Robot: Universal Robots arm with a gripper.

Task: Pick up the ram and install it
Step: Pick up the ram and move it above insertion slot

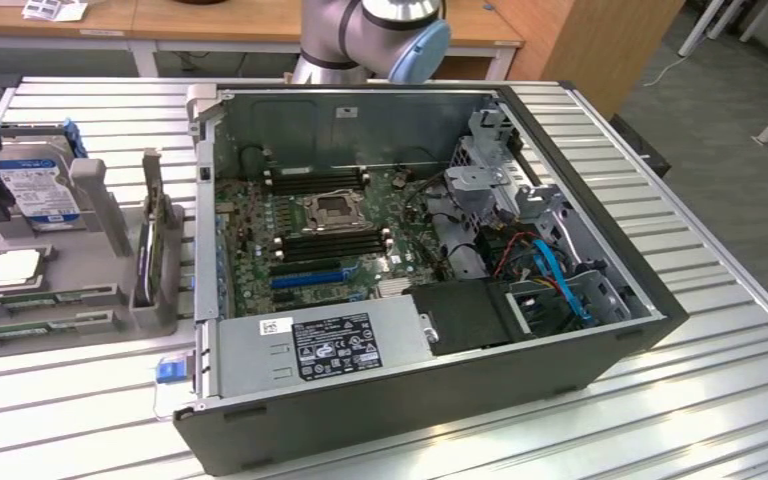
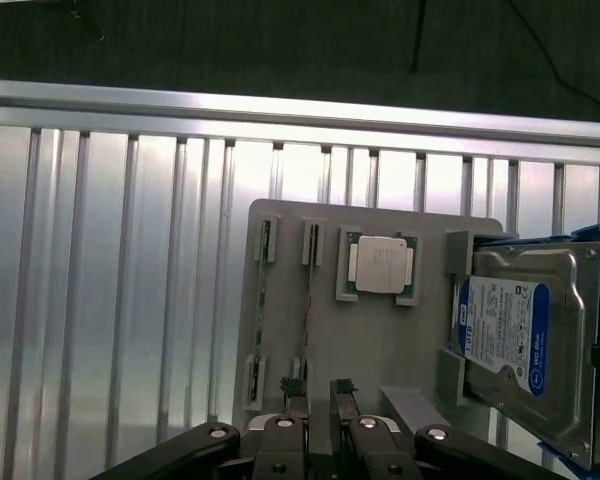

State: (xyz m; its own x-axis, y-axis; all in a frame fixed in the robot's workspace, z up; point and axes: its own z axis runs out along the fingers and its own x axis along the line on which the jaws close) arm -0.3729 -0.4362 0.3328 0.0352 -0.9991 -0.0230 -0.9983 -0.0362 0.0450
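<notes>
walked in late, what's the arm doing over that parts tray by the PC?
The arm's gripper hovers open over the grey parts fixture beside the open PC case, holding nothing. Its fingertips are nearest one end of a ram stick that stands on edge in the fixture. The CPU and hard drive sit in the same fixture. No ram has been picked up yet.

ribbed metal table (image 1: 704,330), wooden desks (image 1: 211,20), grey floor (image 1: 724,95)
</notes>
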